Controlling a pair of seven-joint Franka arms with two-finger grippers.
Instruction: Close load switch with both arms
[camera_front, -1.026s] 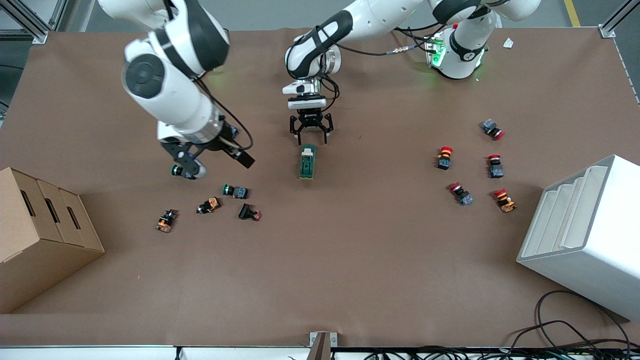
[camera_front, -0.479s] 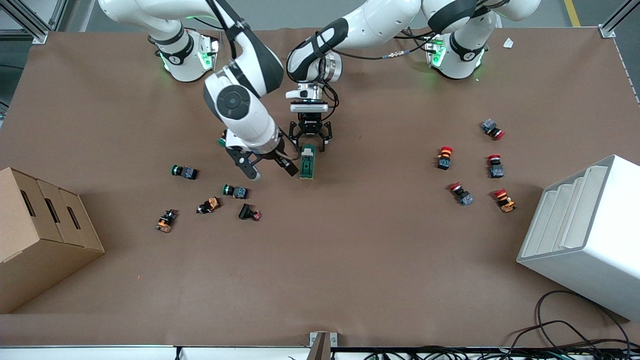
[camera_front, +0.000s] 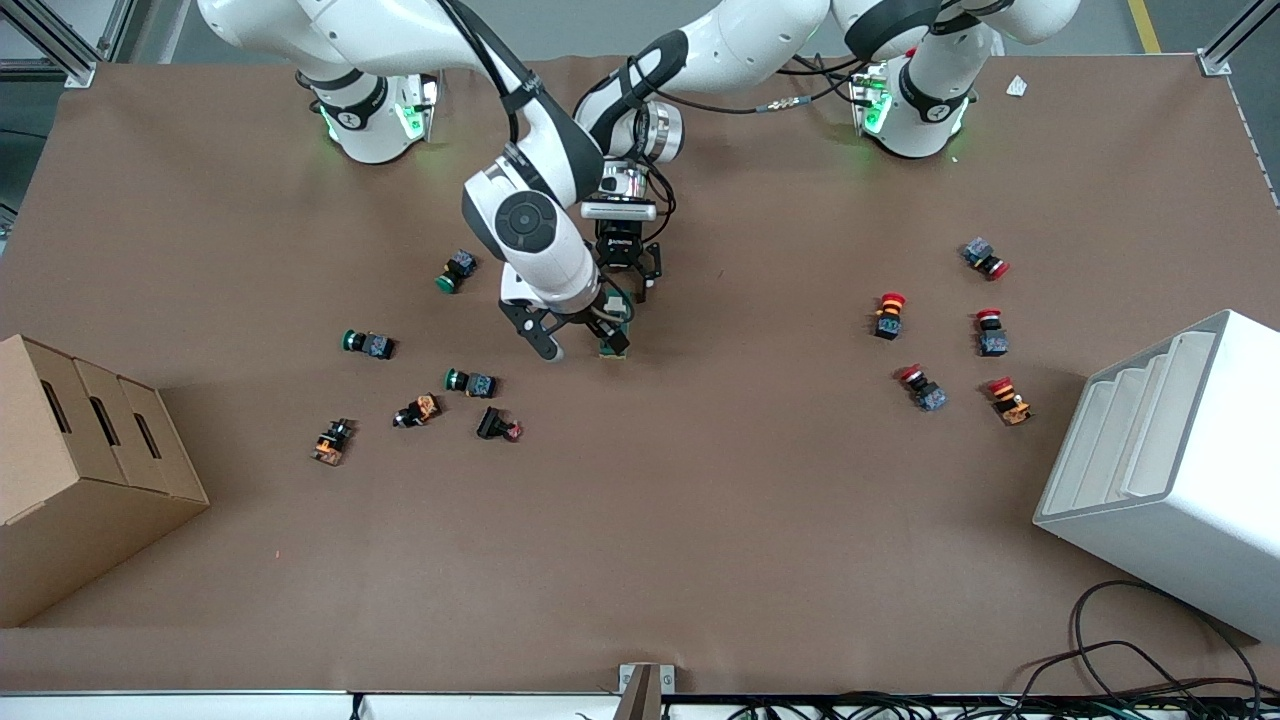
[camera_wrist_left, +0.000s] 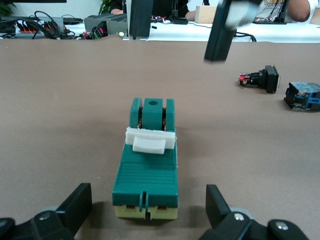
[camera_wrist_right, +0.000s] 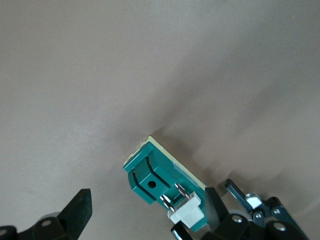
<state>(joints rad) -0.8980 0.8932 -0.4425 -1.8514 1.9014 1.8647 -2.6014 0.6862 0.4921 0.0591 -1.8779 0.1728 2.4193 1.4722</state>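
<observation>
A brown paper-covered desk is seen from above, with two white jointed robot arms reaching in from its upper edge. At the right arm's end, a brown cardboard box with three slots is set on the desk, with small green-capped push buttons scattered near it.

Toward the middle, the right gripper is held low over the desk. Its black fingers are spread wide and nothing is held in them. The end of the load switch nearer the front camera is seen lying between them in the right wrist view, with open space only at the left side.

The small dark-green rectangular load switch with a white lever piece lies flat on the desk, partly hidden in the front view by the right arm. The left gripper is placed low at the switch's other end. Its black fingers are also spread wide, one at each side of the block, apparently without touching it.

Toward the left arm's end, red-capped push buttons and a white stepped plastic bin are found.

The task is judged to be at an early stage: both grippers are positioned around the switch, but it is not yet gripped. Steadying the block and pressing the lever closed appear to remain.
</observation>
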